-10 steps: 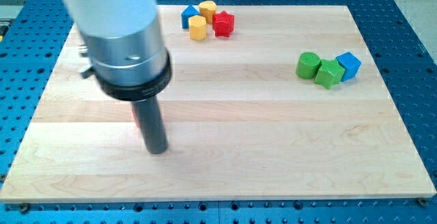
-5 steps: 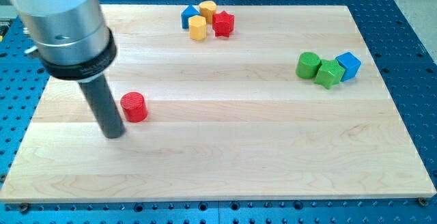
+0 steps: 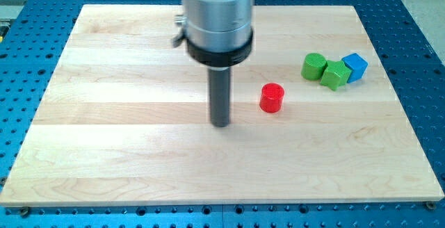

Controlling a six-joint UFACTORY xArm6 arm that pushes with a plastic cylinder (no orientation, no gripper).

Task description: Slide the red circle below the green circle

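Note:
The red circle [image 3: 272,97] is a short red cylinder standing on the wooden board, right of centre. The green circle [image 3: 313,66] stands up and to the right of it, touching a green star-like block [image 3: 336,74], with a blue cube [image 3: 355,67] beside that. My tip [image 3: 220,124] rests on the board to the left of the red circle and a little lower, with a clear gap between them. The arm's grey body hides the board's top centre.
The wooden board [image 3: 125,151] lies on a blue perforated table [image 3: 424,33]. The yellow, blue and red blocks seen at the top centre earlier are hidden behind the arm.
The red circle has moved far to the right, from the board's left to near the green circle. My tip has moved right with it and now trails on its left.

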